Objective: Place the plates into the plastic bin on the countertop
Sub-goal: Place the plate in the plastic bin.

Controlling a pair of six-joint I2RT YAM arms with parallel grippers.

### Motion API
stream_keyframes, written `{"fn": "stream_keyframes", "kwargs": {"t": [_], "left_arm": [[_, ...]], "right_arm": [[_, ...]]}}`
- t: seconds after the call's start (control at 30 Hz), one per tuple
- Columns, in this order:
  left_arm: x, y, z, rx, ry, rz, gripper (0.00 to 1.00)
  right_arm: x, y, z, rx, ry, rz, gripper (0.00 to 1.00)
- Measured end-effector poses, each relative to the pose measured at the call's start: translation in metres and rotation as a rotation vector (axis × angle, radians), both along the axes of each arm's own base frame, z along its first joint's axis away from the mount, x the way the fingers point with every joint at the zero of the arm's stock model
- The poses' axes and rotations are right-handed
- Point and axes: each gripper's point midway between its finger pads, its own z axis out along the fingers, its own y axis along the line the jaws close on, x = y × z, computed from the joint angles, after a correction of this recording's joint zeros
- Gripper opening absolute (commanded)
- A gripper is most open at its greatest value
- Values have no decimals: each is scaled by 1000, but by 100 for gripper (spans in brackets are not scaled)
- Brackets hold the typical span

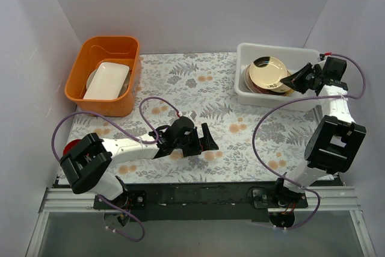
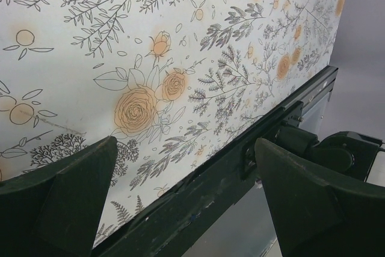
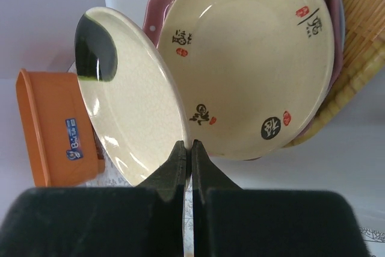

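As we look from above: the bin (image 1: 271, 99) sits at the far right corner of the countertop (image 1: 198, 82). The plates (image 1: 269, 71) are stacked inside it, with a gold one tilted on top.
Right claw (image 1: 289, 80): it reaches into the bin from the right end. From above we cannot tell how its jaws stand.
Right wrist only: its fingers (image 3: 177, 167) are pressed together with no gap. Their tips sit at the lower rim of a cream plate (image 3: 129, 97) tilted face up. We cannot tell whether they pinch that rim. A lettered plate (image 3: 252, 58) leans beside it, with a pink plate (image 3: 157, 10) behind.
Left claw (image 1: 203, 141): its jaws are wide apart and hold nothing. It is low over the countertop, by the near edge, about midway along it.
Left wrist only: we see fern print between both fingers (image 2: 66, 197), and a black rail (image 2: 240, 167) along the near edge.
Tub (image 1: 102, 73): it is orange, at the far left corner, with a white dish (image 1: 107, 80) inside. Its blue label shows only from the right wrist.
Disc (image 1: 72, 145): it is red, at the left edge, partly behind the left arm.
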Motion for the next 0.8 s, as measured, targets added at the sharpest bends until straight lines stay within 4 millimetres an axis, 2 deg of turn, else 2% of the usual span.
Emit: {"fn": "stream_keyframes", "kwargs": {"t": [0.3, 0.57, 0.67, 0.7, 0.77, 0.8], "left_arm": [[0, 0, 0, -3, 2, -2, 98], [-2, -1, 1, -6, 5, -8, 98], [-2, -1, 1, -6, 6, -8, 98], [-2, -1, 1, -6, 5, -8, 98], [-2, -1, 1, -6, 6, -8, 98], [-2, -1, 1, -6, 6, -9, 98]], "right_arm": [[6, -22, -15, 40, 34, -58, 1], [9, -26, -33, 59, 75, -66, 3], [10, -27, -41, 65, 92, -66, 17], [10, -27, -42, 67, 97, -66, 32], [10, -27, -44, 68, 100, -65, 47], [10, -26, -44, 67, 100, -63, 59]]}}
